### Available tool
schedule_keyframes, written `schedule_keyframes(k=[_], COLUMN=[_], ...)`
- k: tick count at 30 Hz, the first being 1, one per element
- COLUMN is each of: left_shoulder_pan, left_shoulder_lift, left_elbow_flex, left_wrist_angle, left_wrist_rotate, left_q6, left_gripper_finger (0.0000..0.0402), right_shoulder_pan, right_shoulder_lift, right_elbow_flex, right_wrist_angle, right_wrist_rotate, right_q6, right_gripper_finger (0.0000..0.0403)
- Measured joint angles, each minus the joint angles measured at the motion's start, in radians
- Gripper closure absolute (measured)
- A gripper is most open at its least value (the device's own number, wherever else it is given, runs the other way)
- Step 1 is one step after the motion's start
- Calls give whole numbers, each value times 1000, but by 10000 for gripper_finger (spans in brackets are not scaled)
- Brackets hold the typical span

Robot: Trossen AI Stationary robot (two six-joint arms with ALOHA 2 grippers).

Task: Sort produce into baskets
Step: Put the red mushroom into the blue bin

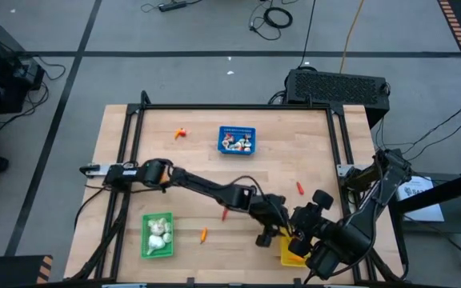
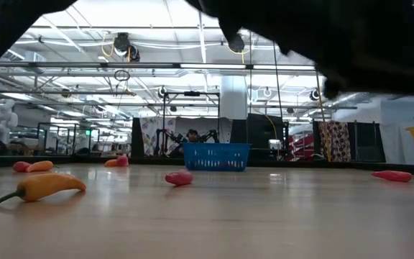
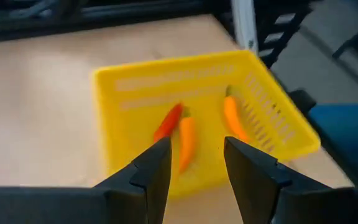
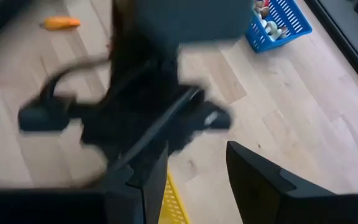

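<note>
The left hand (image 3: pixel 194 171) hangs over the yellow basket (image 3: pixel 135 87) at the near right corner of the tabletop (image 1: pixel 294 160), its two fingers parted and nothing between them. Below it three pepper-like sticks already lie in the basket: a red one (image 3: pixel 168 122), an orange one (image 3: pixel 187 142) beside it and a second orange one (image 3: pixel 234 119) nearer the perforated wall, all with their long axes running roughly the same way across the basket floor. The right hand (image 4: pixel 194 180) sits close behind the left arm at the same corner, fingers also apart and empty. What is left to sort lies away from both hands, toward the middle and far side: a red stick (image 1: pixel 300 188) just beyond the yellow basket, another red stick (image 1: pixel 224 214) under the left arm's reach, an orange stick (image 1: pixel 204 234) near the green basket (image 1: pixel 146 250) holding white bulbs (image 1: pixel 158 232), and an orange-red piece (image 1: pixel 181 133) by the far left, short of the blue basket (image 1: pixel 237 130). The red stick just beyond the yellow basket looks nearest to either hand, so the next pick probably turns there. The overhead view gives that layout, but the arms hide most of the yellow basket; only the left wrist view shows its contents. The low view adds how the pieces lie flat on the wood.
</note>
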Motion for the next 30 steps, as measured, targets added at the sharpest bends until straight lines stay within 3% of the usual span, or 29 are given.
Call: schedule_keyframes(k=[7,13,17,26,30], left_shoulder_pan=[51,74,120,379,526], left_shoulder_lift=[-137,-242,-319,-732,-923], left_elbow_flex=[1,-11,-112,-610,-810], left_wrist_angle=[-332,-777,-924,-798,-737], left_wrist_rotate=[-66,-332,-484,-489,-489], left_q6=[75,172,172,144,304], left_gripper_finger=[247,247,247,247,247], right_shoulder_pan=[-35,-68,-81,-103,-115], right_shoulder_lift=[0,0,0,0,0], right_elbow_flex=[0,0,0,0,0], right_wrist_angle=[2,2,3,3,2], right_wrist_rotate=[-8,-34,-34,-28,-28], right_q6=[-43,-67,-94,-154,-176], right_gripper_finger=[248,248,248,248,248])
